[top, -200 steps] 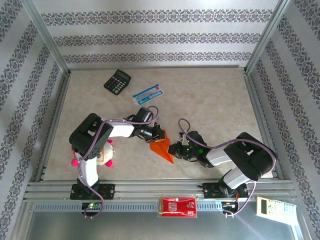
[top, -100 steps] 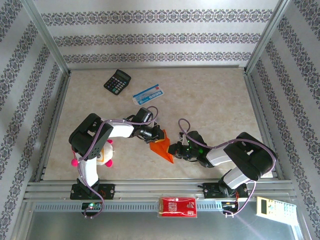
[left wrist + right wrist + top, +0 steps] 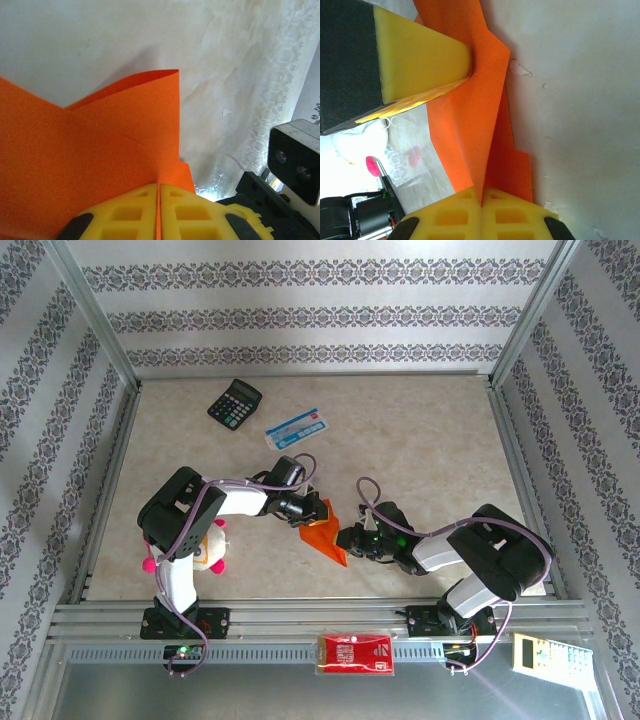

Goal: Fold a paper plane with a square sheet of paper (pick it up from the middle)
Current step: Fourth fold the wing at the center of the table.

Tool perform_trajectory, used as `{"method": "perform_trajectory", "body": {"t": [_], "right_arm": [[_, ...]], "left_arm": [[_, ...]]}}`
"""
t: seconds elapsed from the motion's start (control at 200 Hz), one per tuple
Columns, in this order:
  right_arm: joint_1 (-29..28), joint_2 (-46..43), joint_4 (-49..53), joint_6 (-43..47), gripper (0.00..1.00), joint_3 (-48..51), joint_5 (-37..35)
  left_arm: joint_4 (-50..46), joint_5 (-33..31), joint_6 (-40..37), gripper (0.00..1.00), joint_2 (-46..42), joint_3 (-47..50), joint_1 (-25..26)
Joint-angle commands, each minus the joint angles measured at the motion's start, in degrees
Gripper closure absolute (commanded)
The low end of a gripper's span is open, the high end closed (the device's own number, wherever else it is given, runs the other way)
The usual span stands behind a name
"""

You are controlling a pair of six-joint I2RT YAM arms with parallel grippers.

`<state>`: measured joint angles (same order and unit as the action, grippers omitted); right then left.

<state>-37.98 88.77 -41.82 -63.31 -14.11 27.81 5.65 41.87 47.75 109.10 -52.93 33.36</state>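
My left gripper (image 3: 318, 512) and right gripper (image 3: 346, 537) both pinch the folded orange paper (image 3: 326, 537) between them, near the front of the table (image 3: 430, 430). The calculator (image 3: 234, 401) and the blue-and-white packet (image 3: 297, 427) lie well behind, and a toy (image 3: 208, 548) sits beside my left arm.

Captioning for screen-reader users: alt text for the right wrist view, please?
The right claw, yellow-fingered and shut, pinches a partly folded sheet of bright orange paper over a pale marbled table. The left claw grips the sheet's far end at upper left.
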Motion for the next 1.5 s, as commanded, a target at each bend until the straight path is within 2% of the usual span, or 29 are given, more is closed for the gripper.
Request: {"method": "perform_trajectory", "body": {"t": [0.0,0.555,0.839,1.044,1.279,1.494], "right_arm": [[0.56,0.74,4.24,0.29,0.93,1.12,-3.58],[0.3,-6.08,11.14,2.27,0.89,1.18,-0.28],[0.3,-6.18,11.78,3.8,1.0,0.92,1.71],[0.61,-8.97,15.33,4.65,1.0,0.58,2.16],[0.73,-9.82,17.92,5.6,0.99,-0.24,3.25],[0.98,-9.54,19.81,7.08,0.89,-1.32,4.35]], "left_arm": [[-2.88,-2.23,-2.33,0.88,2.32,1.58,-1.18],[-4.42,-2.58,-4.46,0.88,3.49,1.33,-1.39],[-5.12,-2.92,-5.18,0.88,3.54,0.97,-1.51],[-5.58,-3.39,-6.86,0.89,3.76,1.06,-1.78],[-4.72,-2.8,-7.84,0.89,4.21,1.24,-2.03],[-3.75,-1.97,-7.67,0.89,4.02,1.32,-2.03]]}}
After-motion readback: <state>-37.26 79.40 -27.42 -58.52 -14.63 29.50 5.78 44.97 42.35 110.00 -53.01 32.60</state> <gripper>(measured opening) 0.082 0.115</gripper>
